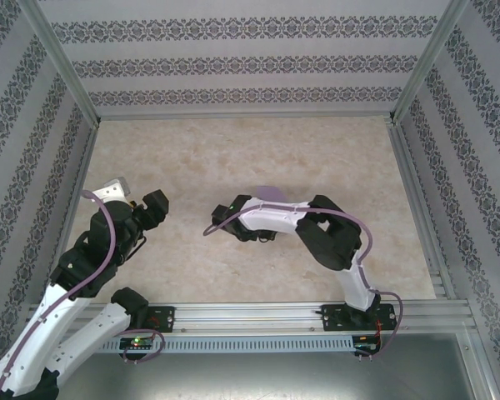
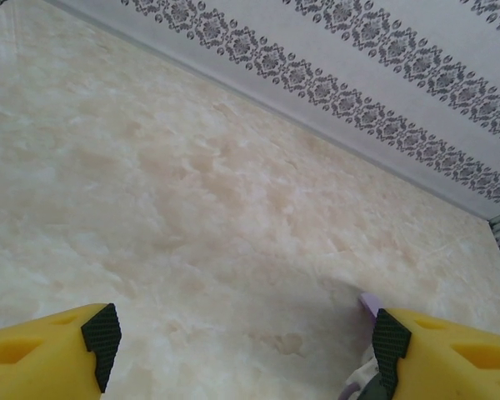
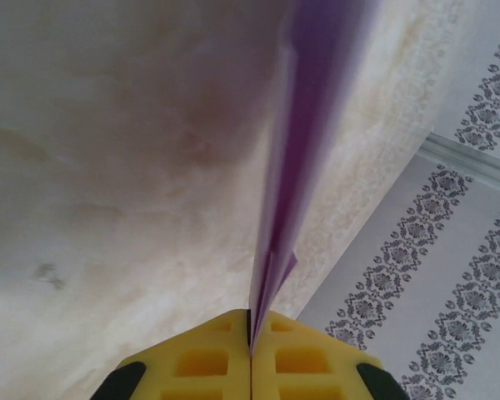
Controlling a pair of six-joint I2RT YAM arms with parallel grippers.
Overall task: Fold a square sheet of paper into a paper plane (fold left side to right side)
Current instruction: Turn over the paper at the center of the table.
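Left arm (image 1: 67,292): white shells on the long links, black joints and wrist.
Right arm (image 1: 271,217): white links, chunky black elbow housing.
Cables (image 1: 107,242): lilac, one along each arm.
Bases (image 1: 154,317): black blocks, small circuit boards beside.
Left gripper (image 2: 246,340): yellow hollowed fingers (image 2: 33,354), black ribbed pads (image 2: 102,333).
Right gripper (image 3: 250,333): yellow fingers with square cut-outs, black corners.

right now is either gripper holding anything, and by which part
The right gripper is shut on the thin folded lilac-purple paper, pinching its near edge; the open left gripper holds nothing.

Beige marbled table (image 1: 233,150) — pale, cloudy veining, faint brownish blotches
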